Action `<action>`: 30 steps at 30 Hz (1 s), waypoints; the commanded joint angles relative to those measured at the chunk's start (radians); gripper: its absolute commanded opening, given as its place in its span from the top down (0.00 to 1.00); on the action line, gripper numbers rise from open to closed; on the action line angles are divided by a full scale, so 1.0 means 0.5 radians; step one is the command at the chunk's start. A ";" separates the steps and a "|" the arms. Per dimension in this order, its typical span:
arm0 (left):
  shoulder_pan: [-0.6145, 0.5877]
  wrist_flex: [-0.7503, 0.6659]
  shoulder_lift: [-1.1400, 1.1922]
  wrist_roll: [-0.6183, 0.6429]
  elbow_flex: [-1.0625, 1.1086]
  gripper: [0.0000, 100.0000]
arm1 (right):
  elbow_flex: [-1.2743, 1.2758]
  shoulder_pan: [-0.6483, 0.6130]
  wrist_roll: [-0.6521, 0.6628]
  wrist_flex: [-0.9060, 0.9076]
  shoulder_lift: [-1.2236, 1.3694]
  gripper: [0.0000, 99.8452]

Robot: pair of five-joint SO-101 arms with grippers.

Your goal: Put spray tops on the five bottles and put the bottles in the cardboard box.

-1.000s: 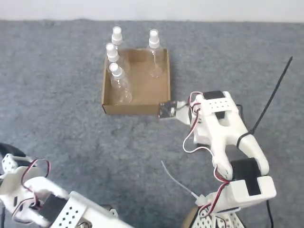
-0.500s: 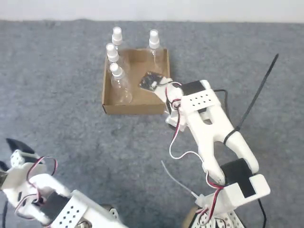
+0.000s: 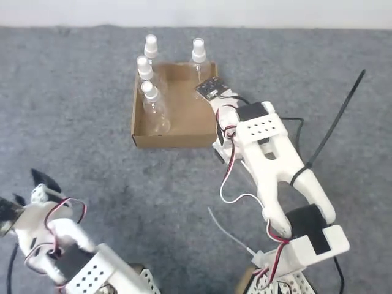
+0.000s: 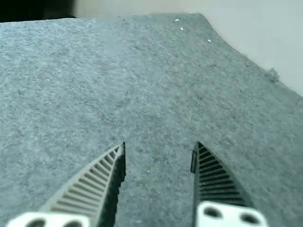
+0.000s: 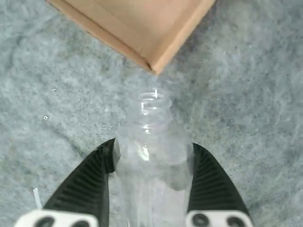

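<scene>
"Well, start at the left: what is that arm doing?"

"The left gripper has moved farther into the high view over the last second (it sat closer to the frame's left edge). Its jaws stand wide apart with nothing between them, only grey carpet beneath."

"And the middle?"

"The cardboard box sits where it was. The four capped bottles stand in it, three along its left wall and one at the back right."

"So the fifth is on the right?"

"Yes. The right gripper is clamped on the uncapped bottle, with a jaw pressed to each side of its shoulder. The bare neck points at the box's near right corner, just outside it (I cannot tell whether the bottle rests on the carpet or is lifted). The right arm has swung. Its wrist camera board was by that front corner a second ago and now hangs over the box's right wall, farther back."

"What does that mean for the job?"

"Four of five look finished. I judge the last bottle shouldn't go in yet, since it lacks its top. The swing reads to me as repositioning, and the empty left jaws are free to fetch what is missing."
</scene>
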 commanded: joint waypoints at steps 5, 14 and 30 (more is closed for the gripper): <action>0.077 0.055 0.012 -0.021 -0.011 0.79 | -0.129 0.044 -0.037 -0.020 -0.146 0.97; 0.080 0.046 0.012 -0.021 -0.014 0.79 | 0.089 0.186 -0.037 -0.014 -0.499 0.99; 0.341 0.114 0.012 -0.190 -0.468 0.79 | 0.531 0.480 -0.227 -0.370 -0.999 0.99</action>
